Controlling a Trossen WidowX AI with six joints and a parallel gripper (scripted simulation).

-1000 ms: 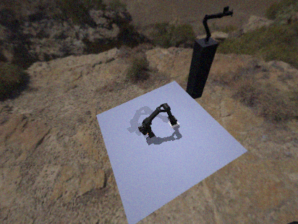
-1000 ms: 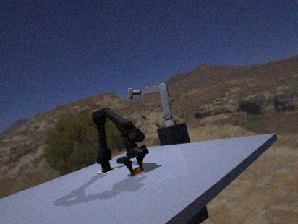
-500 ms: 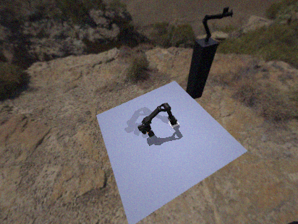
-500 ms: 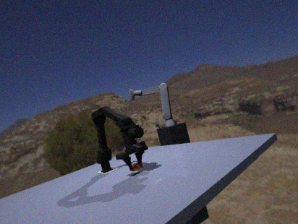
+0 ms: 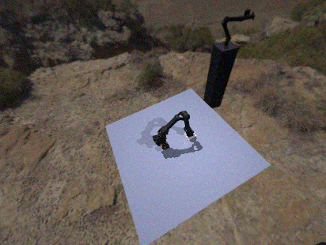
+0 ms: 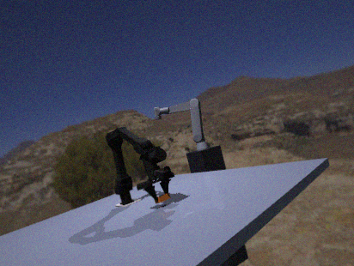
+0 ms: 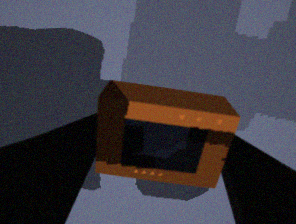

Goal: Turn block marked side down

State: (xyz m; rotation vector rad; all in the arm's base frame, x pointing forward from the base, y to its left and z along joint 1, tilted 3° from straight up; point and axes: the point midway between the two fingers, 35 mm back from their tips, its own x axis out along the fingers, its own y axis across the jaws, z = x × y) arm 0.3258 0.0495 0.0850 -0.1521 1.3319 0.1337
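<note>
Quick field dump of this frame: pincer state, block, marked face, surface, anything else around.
pincer: shut on the orange block, one finger on each side
block: orange block, low over the table or on it, cannot tell which
marked face: dark panel toward the wrist camera, not yet facing down
surface: pale blue table
other: grey arm on a dark pedestal beyond the table

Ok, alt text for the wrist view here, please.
An orange block with a dark square panel on its near face fills the middle, gripped between two dark fingers that come in from the lower corners. Behind it lies the pale blue table, crossed by broad shadows.
</note>
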